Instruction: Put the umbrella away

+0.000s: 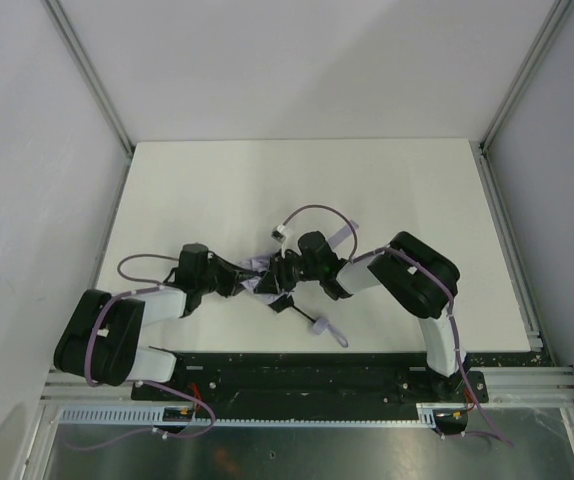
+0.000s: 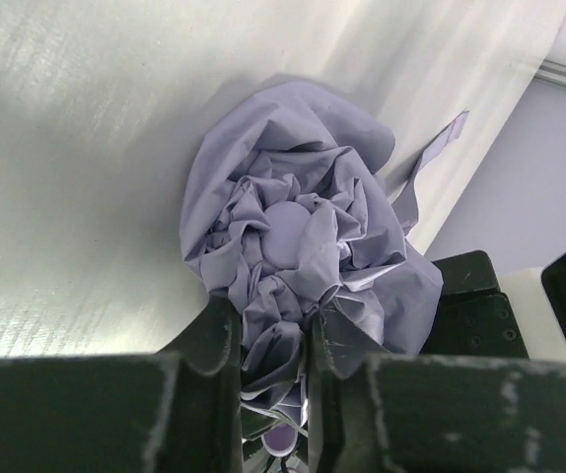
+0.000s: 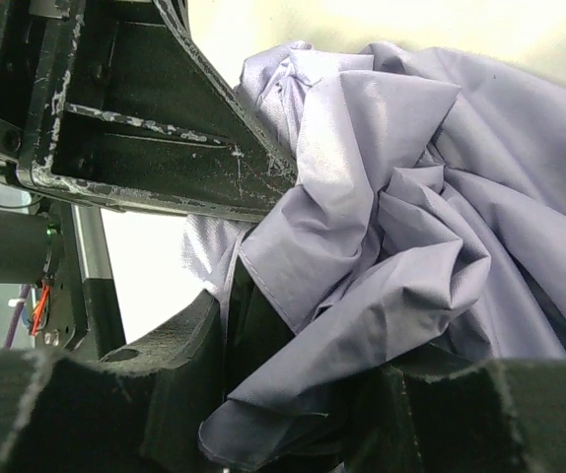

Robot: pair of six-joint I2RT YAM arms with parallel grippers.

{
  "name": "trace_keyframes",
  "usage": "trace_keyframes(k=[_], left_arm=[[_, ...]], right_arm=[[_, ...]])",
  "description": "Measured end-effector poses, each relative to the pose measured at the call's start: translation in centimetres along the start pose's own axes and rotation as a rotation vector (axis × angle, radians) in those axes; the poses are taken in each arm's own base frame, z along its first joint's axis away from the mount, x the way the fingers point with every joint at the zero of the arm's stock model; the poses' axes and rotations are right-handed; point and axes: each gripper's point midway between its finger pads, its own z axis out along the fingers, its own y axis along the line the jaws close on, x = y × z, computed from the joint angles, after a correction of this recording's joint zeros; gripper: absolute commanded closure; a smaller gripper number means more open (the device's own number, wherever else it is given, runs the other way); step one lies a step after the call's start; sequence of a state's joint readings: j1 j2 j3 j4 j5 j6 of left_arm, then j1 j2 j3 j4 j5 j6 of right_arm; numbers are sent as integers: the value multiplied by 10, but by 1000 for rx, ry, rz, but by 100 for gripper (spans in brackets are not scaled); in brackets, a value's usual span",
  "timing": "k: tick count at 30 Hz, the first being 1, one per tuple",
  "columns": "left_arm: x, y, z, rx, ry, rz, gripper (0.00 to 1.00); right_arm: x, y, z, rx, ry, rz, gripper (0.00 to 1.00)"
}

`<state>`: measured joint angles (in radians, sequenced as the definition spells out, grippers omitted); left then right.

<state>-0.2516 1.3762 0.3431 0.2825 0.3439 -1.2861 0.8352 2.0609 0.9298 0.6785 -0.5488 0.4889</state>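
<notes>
lavender-grey cloth fills the near ground of both wrist views. in the left wrist view the left gripper [image 2: 275,345] is clenched on a fold of the umbrella [image 2: 293,227], with its two black fingers [image 2: 219,345] pinching the fabric between them. beyond the fingers the canopy sits as a crumpled, loosely gathered ball. its folds swirl round a smooth round cap [image 2: 285,222] at the middle, and a narrow fabric tab [image 2: 446,138] sticks out toward the upper right. in the right wrist view the right gripper [image 3: 303,404] grips a thick wad of the same creased cloth, which packs the gap between its scuffed fingers. the black body of the left gripper stands just behind, touching the fabric.

from above, one umbrella lies on the white table [image 1: 267,190], close to the near edge and about midway across, between the two arms. the bunched canopy is wedged between the two grippers, which meet over it from left and right. a thin black shaft [image 1: 300,312] runs out of the bundle toward the near right. it ends in a small pale handle [image 1: 319,324] with a loop strap [image 1: 337,337] lying flat on the table, apart from both grippers. each of the two arms carries a thin lavender cable [image 1: 317,210] looping along it. farther off, pale walls [image 1: 27,150] with metal rails at their edges close in the table.
</notes>
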Motion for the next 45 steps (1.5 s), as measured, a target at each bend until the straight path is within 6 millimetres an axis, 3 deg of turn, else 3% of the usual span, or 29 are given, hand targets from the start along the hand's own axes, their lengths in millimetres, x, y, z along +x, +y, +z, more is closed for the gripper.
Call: trace_keyframes(k=[5, 7, 11, 13, 21, 23, 26, 27, 29, 31, 33, 39, 41, 45], left_arm=[[1, 0, -1, 22, -8, -2, 100], [4, 1, -1, 24, -2, 4, 100], [11, 2, 0, 16, 17, 14, 100], [13, 2, 0, 8, 21, 20, 100], [14, 4, -4, -36, 5, 18, 100], [15, 5, -6, -49, 5, 15, 100], [17, 7, -8, -67, 6, 12, 100], [17, 7, -8, -69, 4, 14, 100], [16, 6, -7, -74, -6, 26, 100], [15, 5, -7, -78, -14, 35, 88], [13, 6, -8, -87, -27, 43, 63], [9, 6, -18, -96, -61, 72, 17], [9, 6, -22, -97, -61, 86, 9], [9, 6, -25, -95, -52, 90, 4]], right_arm=[[-1, 0, -2, 40, 5, -44, 99], [-2, 2, -3, 60, 9, -60, 91], [0, 4, -8, 133, 36, -90, 60], [0, 5, -8, 186, 49, -119, 51], [9, 6, 0, 581, 100, -382, 38], [9, 5, 1, 675, 84, -438, 43], [7, 2, 0, 754, 60, -463, 85], [6, 1, 0, 765, 60, -469, 93], [7, -2, 0, 779, 66, -480, 98], [9, -3, 0, 767, 71, -476, 100], [15, -8, 2, 712, 73, -440, 100], [10, -7, 7, 369, -4, -215, 100], [8, -6, 6, 261, -21, -135, 100], [6, -4, 2, 79, -38, 3, 100]])
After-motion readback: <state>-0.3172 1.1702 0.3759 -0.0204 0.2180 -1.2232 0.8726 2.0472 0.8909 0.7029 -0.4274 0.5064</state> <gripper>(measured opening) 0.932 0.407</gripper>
